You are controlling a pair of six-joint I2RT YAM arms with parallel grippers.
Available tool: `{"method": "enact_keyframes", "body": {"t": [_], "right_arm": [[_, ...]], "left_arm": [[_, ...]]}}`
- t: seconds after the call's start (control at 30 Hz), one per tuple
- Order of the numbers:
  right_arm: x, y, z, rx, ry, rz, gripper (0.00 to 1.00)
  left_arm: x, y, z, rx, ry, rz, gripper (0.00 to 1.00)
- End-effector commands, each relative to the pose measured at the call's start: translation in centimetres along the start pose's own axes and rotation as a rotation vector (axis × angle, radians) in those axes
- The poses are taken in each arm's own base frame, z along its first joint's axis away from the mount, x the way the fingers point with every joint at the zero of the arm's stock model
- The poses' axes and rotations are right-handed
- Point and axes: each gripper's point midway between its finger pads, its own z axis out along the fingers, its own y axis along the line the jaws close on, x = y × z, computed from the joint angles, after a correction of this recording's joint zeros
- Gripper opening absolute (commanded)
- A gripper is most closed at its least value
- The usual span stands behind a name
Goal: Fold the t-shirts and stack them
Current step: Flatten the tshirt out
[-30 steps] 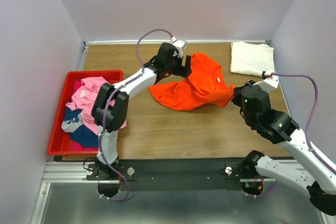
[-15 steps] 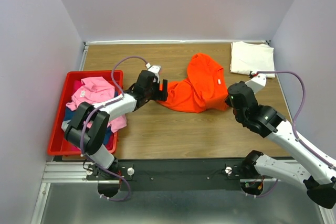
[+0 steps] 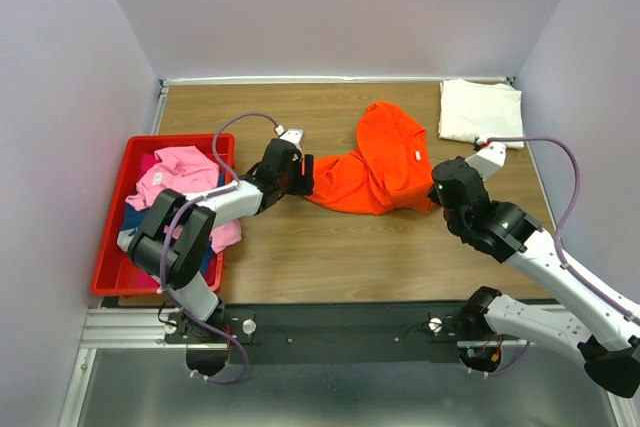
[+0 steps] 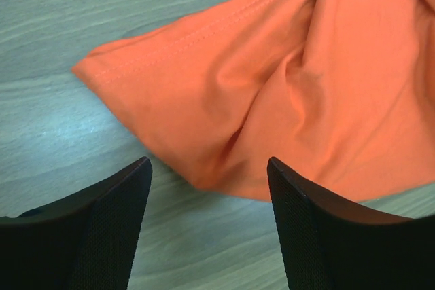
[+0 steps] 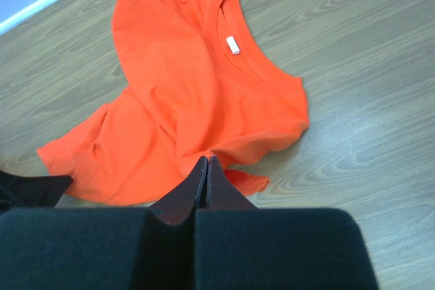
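The bright orange t-shirt [image 3: 375, 162] lies crumpled on the wooden table, collar to the right. My left gripper [image 3: 305, 175] is open and low at its left corner; in the left wrist view the spread fingers [image 4: 209, 162] frame the shirt's hem [image 4: 272, 86] without touching it. My right gripper [image 3: 438, 192] is shut at the shirt's right edge. In the right wrist view its tips [image 5: 207, 159] pinch a gathered fold of the orange cloth [image 5: 183, 79]. A folded cream-white t-shirt [image 3: 480, 112] lies at the far right corner.
A red plastic bin [image 3: 180, 140] stands at the left edge, holding a pink t-shirt [image 3: 175, 172] and dark blue cloth [image 3: 150, 259]. My left arm reaches past the bin's right side. Walls close in the table on three sides.
The orange shirt still lies on the table. My left gripper dropped toward the near left and is closing.
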Motion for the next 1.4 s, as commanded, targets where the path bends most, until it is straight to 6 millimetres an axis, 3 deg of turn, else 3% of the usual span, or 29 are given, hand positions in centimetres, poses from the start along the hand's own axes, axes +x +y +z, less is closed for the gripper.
{"method": "enact_keyframes", "body": {"t": [0.0, 0.13, 0.17, 0.2, 0.33, 0.43, 0.53, 0.57, 0.67, 0.77, 0.9, 1.1, 1.17, 1.23, 1.3, 1.33, 1.37], "right_arm": [[0.0, -0.2, -0.2, -0.005, -0.008, 0.024, 0.00], [-0.3, -0.2, -0.5, -0.019, -0.013, 0.035, 0.00], [-0.4, -0.2, -0.6, -0.020, -0.015, 0.036, 0.00], [-0.4, -0.2, -0.6, -0.019, -0.017, 0.037, 0.00], [-0.5, -0.3, -0.6, -0.016, -0.022, 0.035, 0.00], [-0.9, -0.4, -0.7, -0.015, -0.032, 0.031, 0.00], [-2.0, -0.4, -1.0, -0.013, -0.058, 0.027, 0.00], [-2.4, -0.5, -1.3, -0.016, -0.070, 0.033, 0.00], [-3.7, -0.5, -1.8, -0.018, -0.101, 0.042, 0.00], [-4.9, -0.7, -2.3, -0.017, -0.129, 0.043, 0.00], [-5.9, -0.7, -2.7, -0.019, -0.152, 0.050, 0.00], [-8.1, -1.4, -3.5, 0.012, -0.217, 0.066, 0.00], [-8.5, -2.1, -3.3, 0.060, -0.244, 0.057, 0.00], [-8.9, -3.2, -3.2, 0.124, -0.283, 0.043, 0.00], [-9.0, -4.1, -3.2, 0.171, -0.312, 0.036, 0.00], [-9.3, -4.5, -3.3, 0.189, -0.327, 0.039, 0.00], [-9.7, -5.1, -3.5, 0.213, -0.348, 0.044, 0.00]], "left_arm": [[-0.9, -0.1, 1.5, -0.010, -0.022, -0.007, 0.71], [-0.2, 0.3, 2.0, -0.032, -0.001, -0.006, 0.56], [-0.2, 0.5, 2.1, -0.038, -0.002, -0.005, 0.49], [-0.2, 0.4, 2.0, -0.039, -0.005, -0.008, 0.32], [-1.5, 0.4, 1.3, -0.049, -0.039, -0.004, 0.02], [-3.0, 0.3, -0.2, -0.053, -0.059, 0.003, 0.00], [-5.6, -0.7, -3.0, -0.024, -0.117, 0.003, 0.00], [-7.5, -1.2, -4.8, -0.005, -0.174, -0.003, 0.00], [-9.7, -1.9, -8.3, 0.022, -0.241, -0.020, 0.00], [-10.7, -2.0, -10.4, 0.027, -0.287, -0.033, 0.00], [-10.7, -1.8, -10.9, 0.015, -0.268, -0.026, 0.00], [-15.6, -3.4, -13.7, 0.066, -0.402, -0.026, 0.00], [-16.0, -4.2, -13.0, 0.094, -0.381, 0.004, 0.00], [-14.3, -4.5, -8.2, 0.095, -0.254, 0.043, 0.00], [-13.9, -4.5, -5.6, 0.081, -0.210, 0.056, 0.00], [-14.9, -4.3, -4.7, 0.058, -0.218, 0.065, 0.00], [-13.9, -3.6, -2.4, 0.027, -0.175, 0.067, 0.00]]}}
